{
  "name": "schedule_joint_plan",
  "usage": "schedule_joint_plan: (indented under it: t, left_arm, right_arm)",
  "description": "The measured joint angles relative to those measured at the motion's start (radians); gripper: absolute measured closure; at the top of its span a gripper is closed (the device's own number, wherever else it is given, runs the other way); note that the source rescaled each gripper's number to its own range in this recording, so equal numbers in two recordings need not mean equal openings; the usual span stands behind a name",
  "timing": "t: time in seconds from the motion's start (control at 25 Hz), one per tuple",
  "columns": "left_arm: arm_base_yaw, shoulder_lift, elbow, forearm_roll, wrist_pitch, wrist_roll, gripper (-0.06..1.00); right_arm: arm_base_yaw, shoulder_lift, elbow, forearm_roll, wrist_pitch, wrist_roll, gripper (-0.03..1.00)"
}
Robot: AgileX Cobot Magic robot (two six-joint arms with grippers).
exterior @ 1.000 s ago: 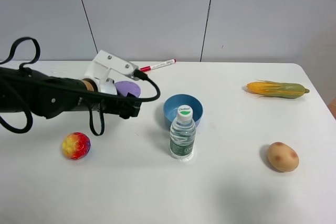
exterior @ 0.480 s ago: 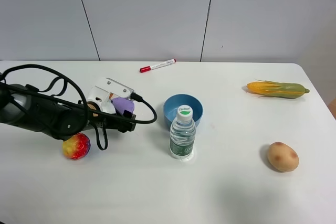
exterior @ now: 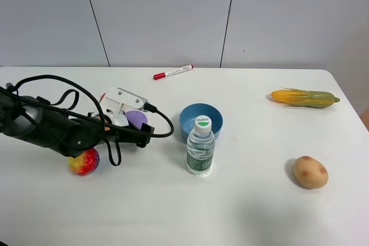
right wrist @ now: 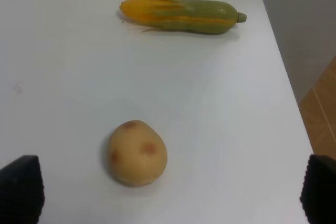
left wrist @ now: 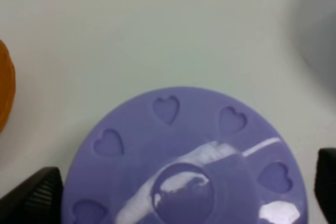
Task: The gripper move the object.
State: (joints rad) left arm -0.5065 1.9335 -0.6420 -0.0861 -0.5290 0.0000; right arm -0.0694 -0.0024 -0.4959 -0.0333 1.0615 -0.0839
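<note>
The object is a small jar with a lavender-purple lid (exterior: 136, 120), left of the blue bowl. In the left wrist view the lid (left wrist: 184, 161), pressed with small hearts, fills the space between the two black fingertips (left wrist: 31, 198). My left gripper (exterior: 138, 127) is low over the table and open around the jar, one jaw on each side of the lid. The jar's clear body is hidden under the lid. My right gripper (right wrist: 170, 192) is open and empty above the table's right part; it is out of the exterior view.
A blue bowl (exterior: 200, 119) and a water bottle (exterior: 200, 145) stand right of the jar. An orange object's edge (left wrist: 4, 93) is beside the jar. A red-yellow ball (exterior: 83, 161), a red marker (exterior: 172, 72), a corn cob (exterior: 304, 98) and a potato (exterior: 310, 171) lie around.
My left arm has come down and drawn back toward the front left, carrying the jar from a raised spot to low over the table. The right side has not changed.
</note>
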Motion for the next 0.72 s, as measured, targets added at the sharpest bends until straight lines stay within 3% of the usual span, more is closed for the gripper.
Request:
schedule_joint_plan:
  t: [0.16, 0.32, 0.52, 0.64, 0.72]
  left_arm:
    - [0.0, -0.047, 0.001, 0.0, 0.025, -0.031, -0.03]
    - [0.0, -0.22, -0.025, 0.0, 0.218, -0.073, -0.03]
    - [0.023, -0.46, -0.209, 0.001, 0.748, -0.097, -0.03]
    - [0.087, -0.523, -0.345, 0.071, 1.031, -0.072, -0.04]
    - [0.149, -0.531, -0.424, 0.129, 1.168, -0.016, -0.04]
  right_arm:
    - [0.0, 0.0, 0.0, 0.0, 0.0, 0.0, -0.03]
    - [0.0, 0.0, 0.0, 0.0, 0.0, 0.0, -0.03]
    - [0.0, 0.0, 0.0, 0.0, 0.0, 0.0, -0.03]
    - [0.0, 0.0, 0.0, 0.0, 0.0, 0.0, -0.03]
    - [0.0, 0.0, 0.0, 0.0, 0.0, 0.0, -0.03]
